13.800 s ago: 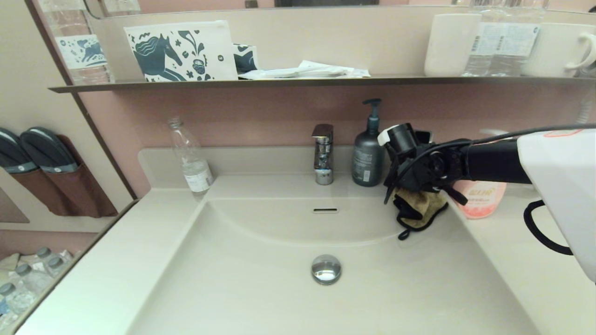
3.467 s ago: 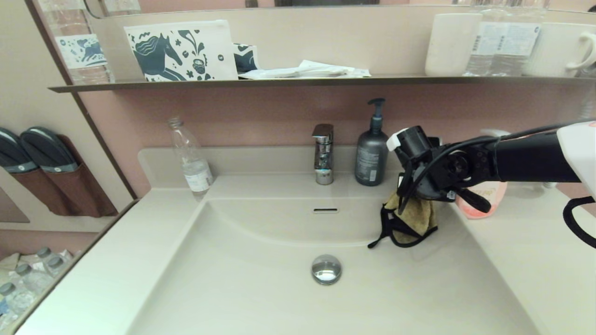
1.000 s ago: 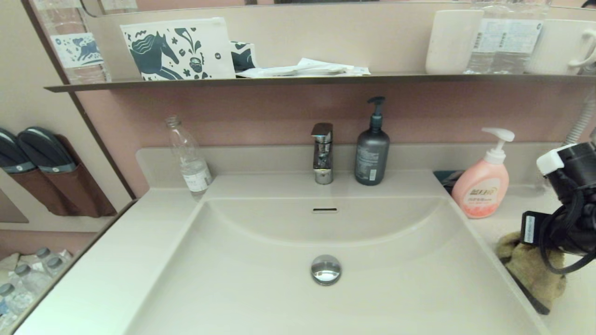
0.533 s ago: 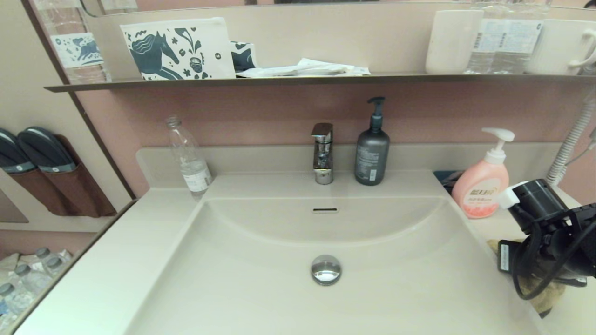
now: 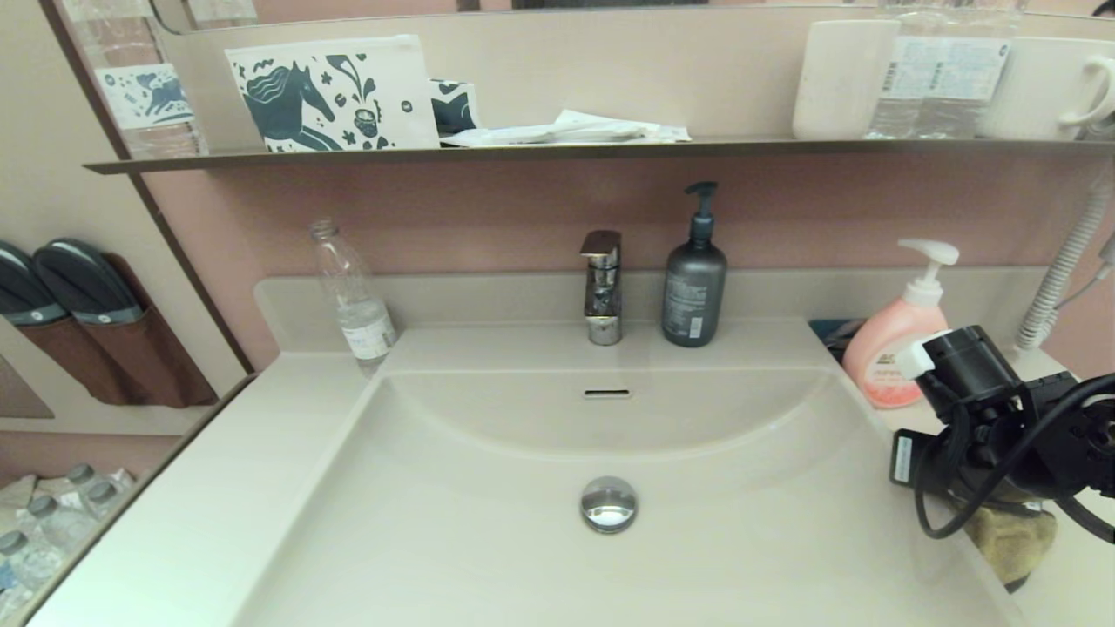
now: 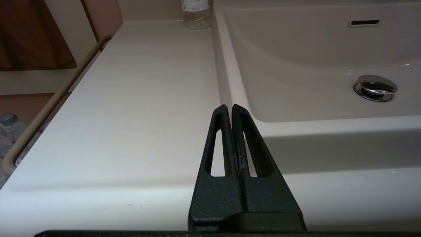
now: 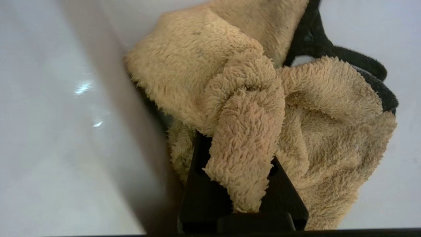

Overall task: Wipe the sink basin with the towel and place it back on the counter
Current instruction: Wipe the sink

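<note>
The mustard towel is pinched between the closed right pincer, bunched on the tabletop beside the sink basin.

The left pincer is held fully closed and empty over the tabletop.

Right gripper clamped, left gripper closed

Towel mostly hidden beneath right gripper, gripper fingertips buried in terry folds, pink soap bottle partly blocked by wrist
</note>
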